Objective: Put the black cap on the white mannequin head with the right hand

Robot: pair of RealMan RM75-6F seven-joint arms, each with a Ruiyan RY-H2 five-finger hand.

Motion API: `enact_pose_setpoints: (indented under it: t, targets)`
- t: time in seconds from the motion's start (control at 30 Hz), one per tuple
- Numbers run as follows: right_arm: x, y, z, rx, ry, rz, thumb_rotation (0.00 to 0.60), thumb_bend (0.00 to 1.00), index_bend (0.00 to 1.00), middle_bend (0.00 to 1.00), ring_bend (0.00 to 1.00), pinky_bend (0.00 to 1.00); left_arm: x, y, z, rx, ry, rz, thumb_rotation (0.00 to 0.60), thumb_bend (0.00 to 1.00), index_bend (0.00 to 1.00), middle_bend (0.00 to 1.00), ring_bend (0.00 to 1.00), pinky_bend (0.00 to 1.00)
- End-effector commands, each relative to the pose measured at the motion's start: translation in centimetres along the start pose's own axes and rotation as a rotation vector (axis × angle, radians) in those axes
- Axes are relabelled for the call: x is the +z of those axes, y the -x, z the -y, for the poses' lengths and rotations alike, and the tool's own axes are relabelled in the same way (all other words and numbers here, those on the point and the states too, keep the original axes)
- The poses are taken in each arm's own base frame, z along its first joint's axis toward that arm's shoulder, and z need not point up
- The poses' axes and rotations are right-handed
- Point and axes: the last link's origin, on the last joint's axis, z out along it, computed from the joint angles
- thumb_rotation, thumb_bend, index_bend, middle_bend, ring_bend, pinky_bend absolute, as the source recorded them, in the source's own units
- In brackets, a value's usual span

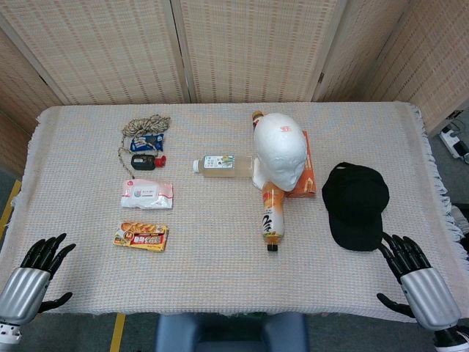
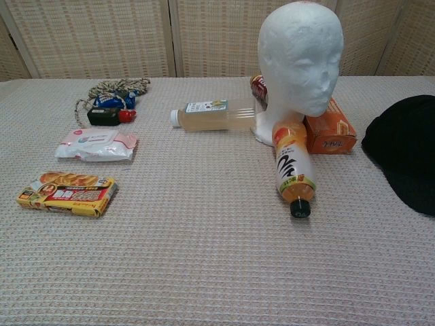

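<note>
Right hand (image 1: pixel 410 271) sits at the near right corner of the tabletop (image 1: pixel 220 271), fingers spread, holding nothing; fingertips just short of the cap's near edge. Left hand (image 1: pixel 37 271) at the near left corner, also spread and empty. Neither hand shows in the chest view.

Black cap (image 1: pixel 355 204) lies flat on the cloth, right of the mannequin head (image 1: pixel 281 147), apart from it. The head stands upright near mid-table, bare.

Around the head: an orange box (image 1: pixel 306 172) touching its right side, an orange-label bottle (image 1: pixel 272 216) lying in front with its black lid toward the near edge, a pale-drink bottle (image 1: pixel 220 166) lying on its left with the white lid pointing left, and a red-topped can (image 2: pixel 259 87) partly hidden behind it.

Left side: a coil of rope (image 1: pixel 145 126) with a small blue item, below that a black gadget (image 1: pixel 143 161) with a red part, then a pack of wipes (image 1: pixel 146 194), then a yellow snack pack (image 1: pixel 141 236) nearest the edge.
</note>
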Motion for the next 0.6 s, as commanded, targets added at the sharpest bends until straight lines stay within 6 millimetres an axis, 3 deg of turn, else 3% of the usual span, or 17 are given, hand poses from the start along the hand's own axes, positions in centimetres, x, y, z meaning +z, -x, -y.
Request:
enact_pose_setpoints:
  t: [0.03,0.4,0.47,0.53,0.6]
  targets:
    - [0.0,0.0,-0.1,0.0,0.008,-0.002,0.6,0.01,0.0,0.0,0.0,0.05,0.0,0.0,0.0,0.001,-0.001,0.002,0.6,0.1,0.16,0.0,0.0,0.11]
    - [1.2,1.4,-0.6,-0.027,0.034,0.031,0.6,0.01,0.0,0.0,0.0,0.06,0.2,-0.2,0.1,-0.021,-0.004,-0.007,0.6,0.1,0.16,0.0,0.0,0.11]
    - [1.4,1.6,-0.8,-0.034,0.037,0.038,0.6,0.01,0.0,0.03,0.02,0.09,0.3,-0.2,0.1,-0.022,-0.005,-0.006,0.6,0.1,0.15,0.0,0.0,0.11]
    - [2.2,2.4,-1.4,-0.08,0.048,0.048,0.6,0.01,0.02,0.29,0.24,0.38,0.6,0.0,0.3,-0.023,-0.012,0.004,0.6,0.1,0.14,0.0,0.0,0.11]
    - [3.8,3.7,-2.2,-0.151,0.058,0.049,0.6,0.01,0.05,0.66,0.63,0.78,1.0,0.1,0.9,-0.027,-0.033,0.015,0.6,0.1,0.14,0.0,0.0,0.11]
